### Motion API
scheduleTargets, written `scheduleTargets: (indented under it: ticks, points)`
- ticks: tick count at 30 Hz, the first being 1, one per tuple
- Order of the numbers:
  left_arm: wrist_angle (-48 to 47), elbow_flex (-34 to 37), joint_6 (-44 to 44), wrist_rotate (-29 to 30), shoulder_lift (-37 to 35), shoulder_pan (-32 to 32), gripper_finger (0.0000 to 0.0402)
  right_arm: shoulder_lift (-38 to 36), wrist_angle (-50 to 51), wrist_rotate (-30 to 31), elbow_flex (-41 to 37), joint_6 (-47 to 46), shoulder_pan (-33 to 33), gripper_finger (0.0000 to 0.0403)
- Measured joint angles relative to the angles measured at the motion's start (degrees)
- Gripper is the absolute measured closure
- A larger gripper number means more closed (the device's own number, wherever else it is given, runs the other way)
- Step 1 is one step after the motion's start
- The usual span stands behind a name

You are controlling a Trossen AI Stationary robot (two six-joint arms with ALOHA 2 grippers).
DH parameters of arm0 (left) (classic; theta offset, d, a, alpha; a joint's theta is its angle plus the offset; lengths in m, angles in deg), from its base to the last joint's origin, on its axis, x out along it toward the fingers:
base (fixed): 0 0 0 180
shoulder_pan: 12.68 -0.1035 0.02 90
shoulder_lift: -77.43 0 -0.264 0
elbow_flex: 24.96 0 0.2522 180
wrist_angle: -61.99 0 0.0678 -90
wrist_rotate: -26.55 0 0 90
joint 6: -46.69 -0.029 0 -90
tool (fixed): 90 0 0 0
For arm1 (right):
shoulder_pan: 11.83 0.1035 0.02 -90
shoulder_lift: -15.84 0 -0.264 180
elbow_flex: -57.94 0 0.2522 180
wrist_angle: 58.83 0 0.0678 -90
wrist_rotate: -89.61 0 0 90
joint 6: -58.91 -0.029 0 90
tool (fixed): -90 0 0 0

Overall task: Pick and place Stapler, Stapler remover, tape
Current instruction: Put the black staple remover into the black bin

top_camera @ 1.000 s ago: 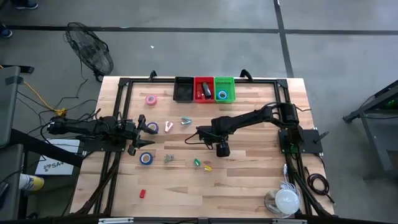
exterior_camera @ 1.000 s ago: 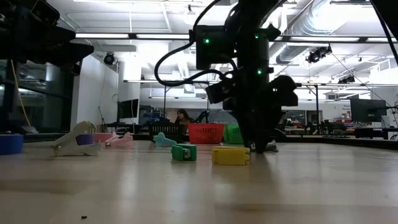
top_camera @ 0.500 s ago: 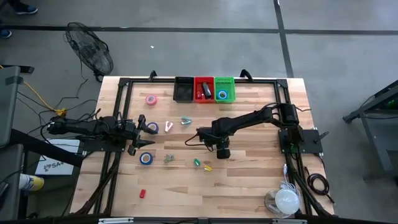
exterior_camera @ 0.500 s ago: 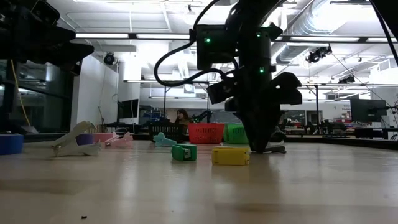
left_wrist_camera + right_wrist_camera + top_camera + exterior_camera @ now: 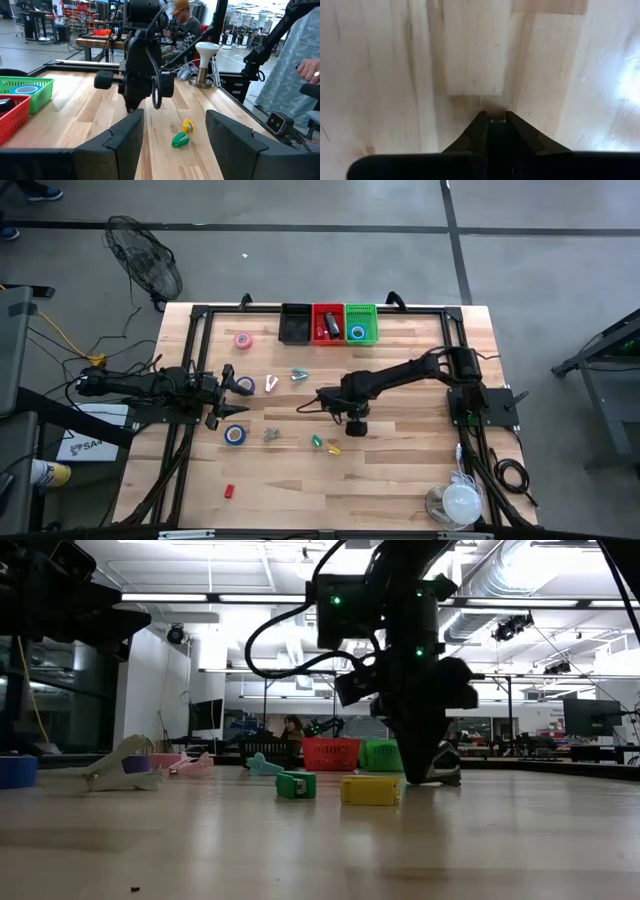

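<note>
My right gripper [image 5: 352, 423] points straight down at the middle of the table, its fingers shut [image 5: 497, 125] with a small grey piece between the tips. A small dark thing [image 5: 446, 777] lies on the wood at those fingertips. Nearby lie a green piece [image 5: 317, 441] and a yellow one [image 5: 334, 448]. Blue tape [image 5: 234, 434], pink tape [image 5: 241, 340], a white stapler remover [image 5: 271, 384] and a teal one [image 5: 299, 374] rest on the table. My left gripper [image 5: 228, 395] waits open at the left, level above the table. My right gripper comes from above, pointing down, and pinches a small grey piece [image 5: 497, 120] at its very fingertips. The dark thing it belongs to rests on the table beside the fingers [image 5: 420, 765]. Which part of it is held, the fingers hide.
Black [image 5: 295, 323], red [image 5: 327, 323] and green [image 5: 361, 323] bins stand at the far edge, the green one holding a blue tape roll. A small red piece [image 5: 228, 491] lies near the front left. A lamp [image 5: 460, 502] stands at the front right. A person shows beyond the table.
My right gripper has shut its fingers at the table top and shifted slightly toward the table's left; the small dark thing stays on the wood.
</note>
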Motion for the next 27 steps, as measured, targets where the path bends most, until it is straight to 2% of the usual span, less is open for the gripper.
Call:
scheduleTargets:
  ticks: [5,10,20,24,27]
  points:
    - [0.0,0.0,0.0,0.0,0.0,0.0,0.0191,-1.8,-4.3,2.3,0.0,-2.1,0.7,0.0367]
    - [0.0,0.0,0.0,0.0,0.0,0.0,0.0191,-3.6,-13.7,3.8,0.1,-2.4,1.7,0.0367]
    - [0.0,0.0,0.2,0.0,0.0,0.0,0.0191,-4.1,-42.0,11.6,0.1,4.0,3.9,0.0367]
    - [-0.5,-1.3,8.1,-0.1,0.0,0.0,0.0191,-4.2,-54.2,13.9,0.1,9.1,4.4,0.0367]
    - [-0.1,-2.5,9.8,-0.1,0.0,0.0,0.0191,-4.2,-60.1,14.1,0.1,11.5,4.3,0.0367]
